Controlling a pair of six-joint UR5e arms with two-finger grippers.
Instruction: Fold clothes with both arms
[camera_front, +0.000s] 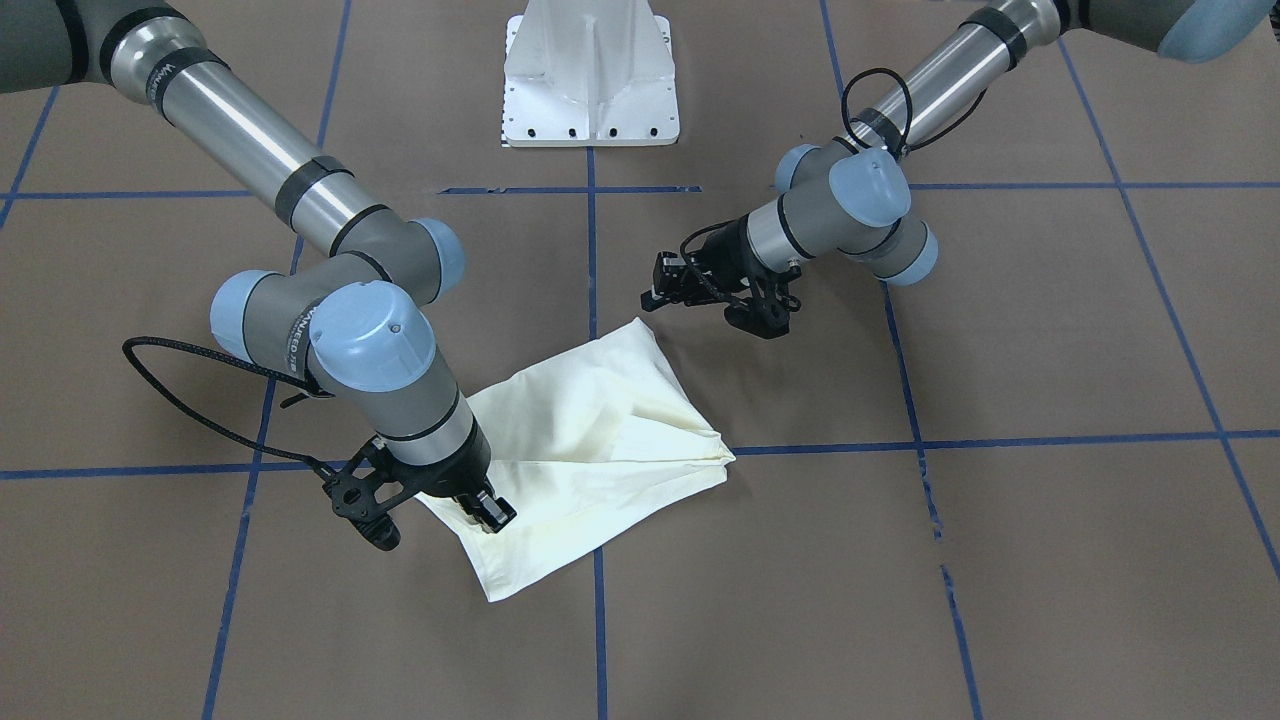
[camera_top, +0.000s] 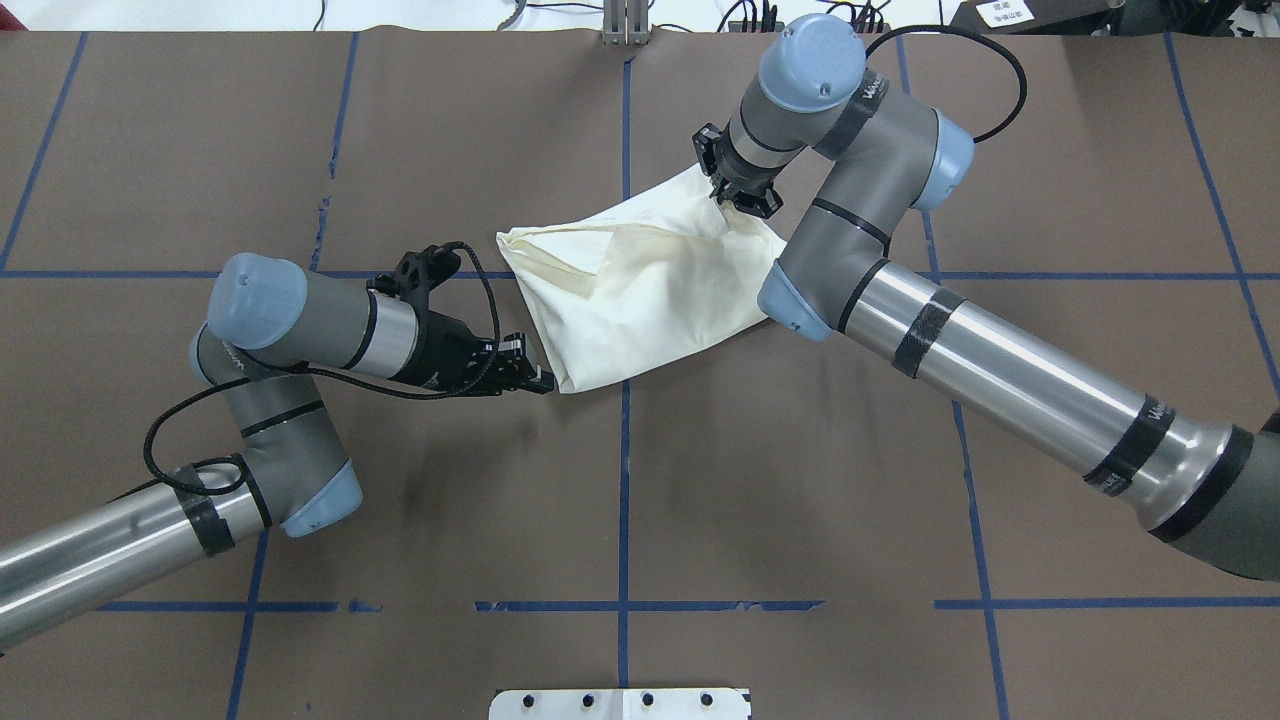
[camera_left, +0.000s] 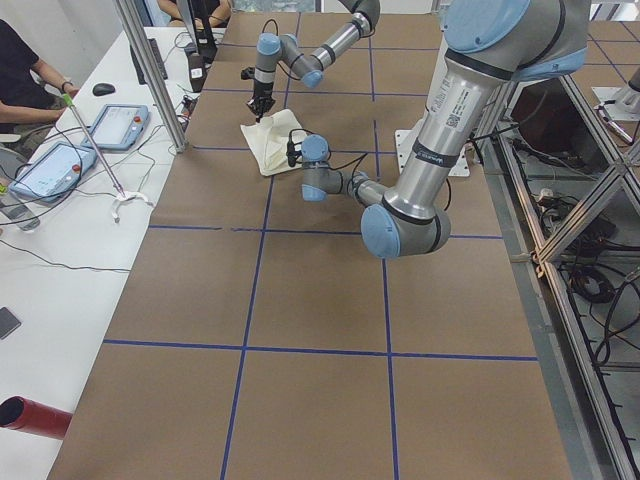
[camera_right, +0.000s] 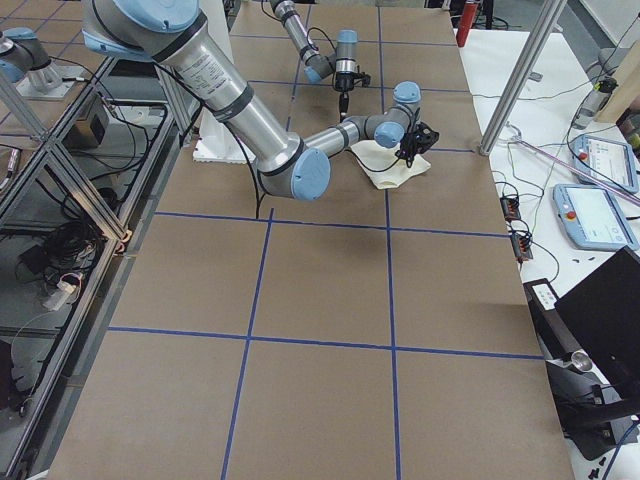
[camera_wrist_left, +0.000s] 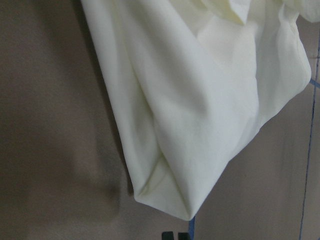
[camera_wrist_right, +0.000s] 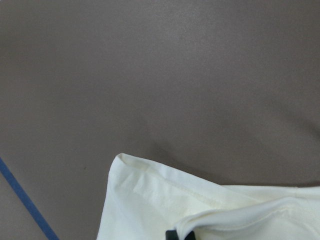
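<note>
Overhead exterior shows the cream cloth (camera_top: 640, 290) lying bunched and partly doubled over near the middle of the far half of the desk (camera_top: 400, 480), across a blue tape line (camera_top: 624, 480). The right hand (camera_top: 745, 198) is clenched on the cloth's far edge. The fabric peaks up toward its fingers, and the right wrist view shows a hemmed layer raised against a fingertip. The left hand (camera_top: 535, 378) lies low and sideways just beside the cloth's near corner, grasping nothing. The left wrist view shows that corner a little ahead of the fingertips. Its fingers are nearly closed.

Several things could go wrong from here. With only one edge pinched, any pull by the right arm (camera_top: 1000, 350) would likely drag the whole loose bundle across the smooth desk rather than spread it. The thin hem could also slip out of the pinch. If the left arm (camera_top: 300, 320) advances too low or too high, it may shove the corner and crumple it further. It might also catch only the top layer of the doubled corner. The right arm's wrist hangs over the cloth, so a careless swing could brush the fabric.
</note>
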